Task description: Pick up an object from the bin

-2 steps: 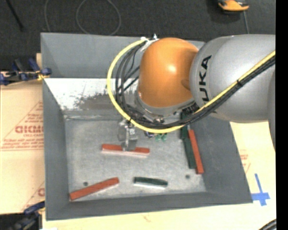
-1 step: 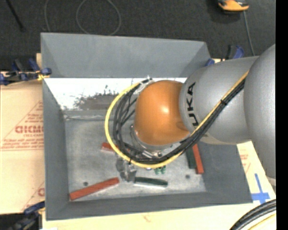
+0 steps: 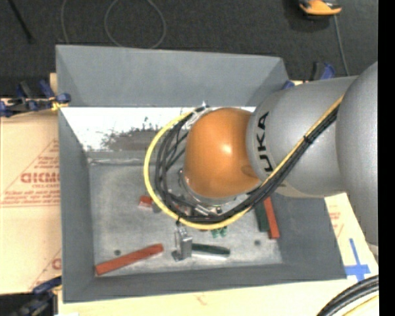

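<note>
My gripper (image 3: 182,244) hangs below the orange wrist cover, low over the bin's front middle. A dark green stick (image 3: 212,249) lies flat just to its right, its left end touching or nearly touching the gripper. To the gripper's left, a long red-brown stick (image 3: 129,259) lies slanted along the front wall. A small green piece (image 3: 218,230) sits right behind the dark stick, partly under the cables. Nothing shows as held.
A small red piece (image 3: 145,201) lies left of the wrist, mid-floor. A red stick (image 3: 271,218) and a green stick (image 3: 259,217) lie side by side at the right wall. The arm and its cable loop cover the bin's middle and right rear.
</note>
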Controlling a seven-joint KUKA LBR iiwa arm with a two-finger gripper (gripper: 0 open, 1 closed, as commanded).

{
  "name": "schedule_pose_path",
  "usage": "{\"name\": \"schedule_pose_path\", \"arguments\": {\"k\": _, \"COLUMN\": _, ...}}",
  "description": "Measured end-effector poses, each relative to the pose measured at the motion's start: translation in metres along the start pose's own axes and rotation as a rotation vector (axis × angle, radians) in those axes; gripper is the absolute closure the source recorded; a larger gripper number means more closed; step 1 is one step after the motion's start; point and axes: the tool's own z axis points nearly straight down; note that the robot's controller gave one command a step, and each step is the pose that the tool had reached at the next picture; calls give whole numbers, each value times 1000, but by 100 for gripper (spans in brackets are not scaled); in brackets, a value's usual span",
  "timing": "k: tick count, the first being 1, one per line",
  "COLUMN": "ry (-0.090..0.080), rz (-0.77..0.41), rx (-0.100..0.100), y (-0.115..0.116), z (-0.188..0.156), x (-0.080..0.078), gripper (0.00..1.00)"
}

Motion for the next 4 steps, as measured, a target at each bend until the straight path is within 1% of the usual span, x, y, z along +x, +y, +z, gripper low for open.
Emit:
{"name": "schedule_pose_path", "arguments": {"k": 1, "ry": -9, "rz": -143, "rx": 1, "y": 3, "z": -107, "x": 1, "gripper": 0}}
{"name": "schedule_pose_path", "arguments": {"k": 2, "ry": 3, "rz": 16, "rx": -3, "y": 34, "z": -40, "x": -9, "gripper": 0}}
{"name": "schedule_pose_path", "arguments": {"k": 3, "ry": 3, "rz": -2, "rx": -3, "y": 25, "z": 91, "x": -4, "gripper": 0}}
{"name": "schedule_pose_path", "arguments": {"k": 4, "ry": -1, "rz": 1, "rx": -3, "y": 25, "z": 87, "x": -5, "gripper": 100}}
